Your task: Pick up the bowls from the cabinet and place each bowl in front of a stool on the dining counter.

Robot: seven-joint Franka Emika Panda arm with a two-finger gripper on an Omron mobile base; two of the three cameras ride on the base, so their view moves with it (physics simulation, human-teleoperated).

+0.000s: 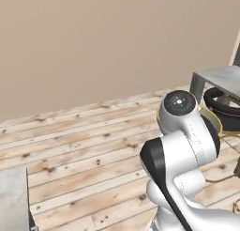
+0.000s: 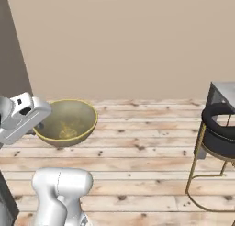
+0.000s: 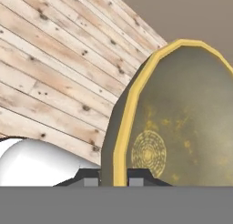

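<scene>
The tan bowl (image 3: 182, 123) with the golden rim sits in my pincer (image 3: 113, 178), whose two dark tips are clamped on its rim, one inside and one outside; in the right base view the bowl (image 2: 69, 121) hangs in the air above the plank floor (image 2: 137, 147), beside my white hand. Farther off to the right stands a stool (image 2: 219, 133) with a black seat and thin gold legs, tucked by the corner of the grey dining counter (image 2: 224, 91), and behind it all runs the plain beige wall (image 2: 128, 41).

Tan-olive bowl (image 1: 212, 119) mostly hidden behind the arm in the left base view. Stool (image 2: 219, 131) and worktop (image 2: 224, 93) cut off by the right edge. Fingers (image 3: 90, 178) barely showing.
</scene>
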